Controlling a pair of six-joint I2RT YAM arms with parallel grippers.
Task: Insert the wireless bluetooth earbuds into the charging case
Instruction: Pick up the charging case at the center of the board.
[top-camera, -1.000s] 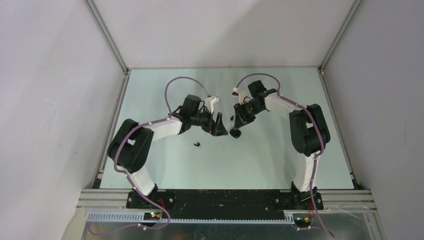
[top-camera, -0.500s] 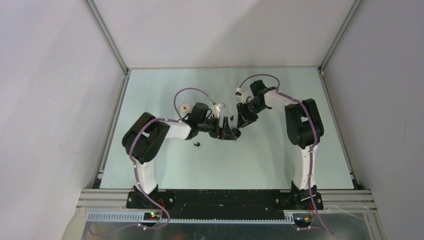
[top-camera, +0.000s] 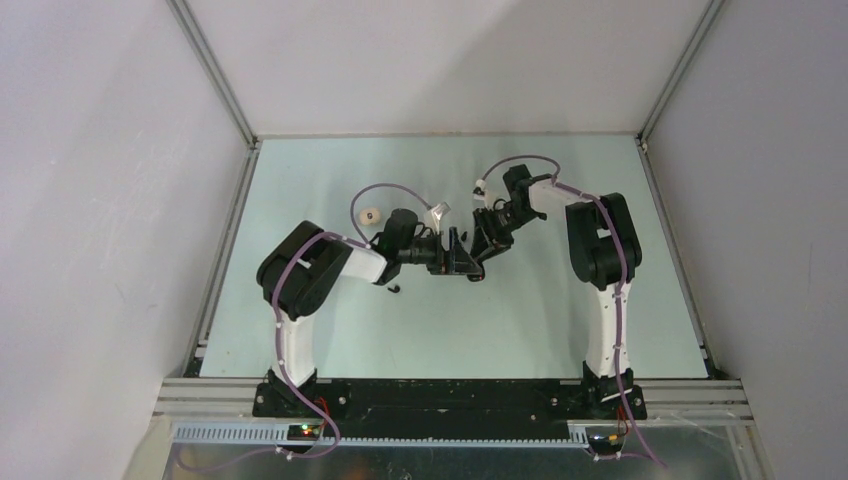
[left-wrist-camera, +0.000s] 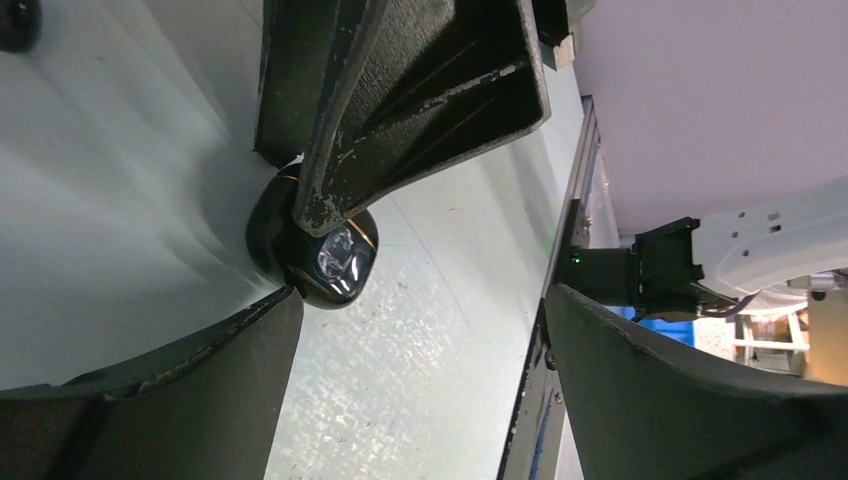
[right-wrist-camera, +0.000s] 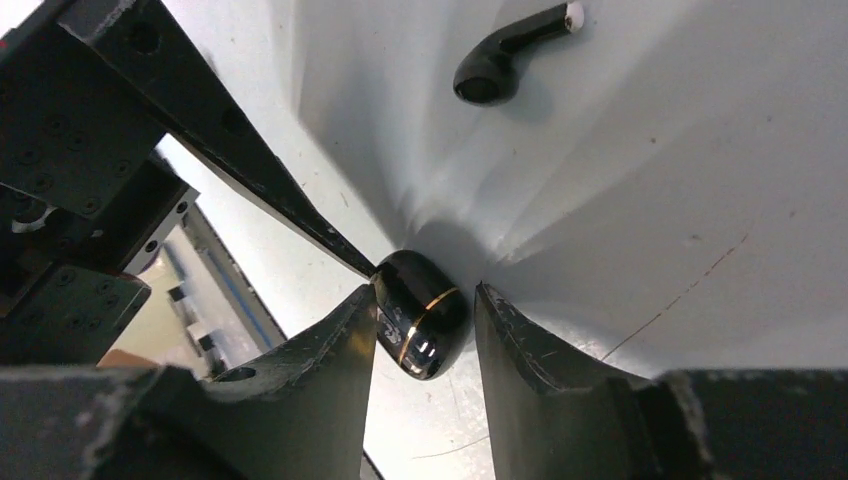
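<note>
A lone black earbud (top-camera: 396, 289) lies loose on the pale table (top-camera: 560, 310), nearest the arm bases and left of centre, outside any case. Just beyond it, at mid-table, both arms converge on the black charging case (right-wrist-camera: 418, 315), glossy, gold-seamed, its lid apparently shut. The right gripper (right-wrist-camera: 425, 290) straddles the case, one finger against it and a sliver of light at the other; whether it is pinching cannot be told. The left gripper (left-wrist-camera: 420, 295), reaching in from the left, has its jaws spread wide, one tip at the case's edge. The job in hand looks to be steadying the case and opening it: one arm should hold the body squarely below the seam while the other works the lid, gently, since the slick shell could skid or squirt free. Farther back on the left sits a round cream object (top-camera: 370, 214), untouched. No cream buds are visible.
</note>
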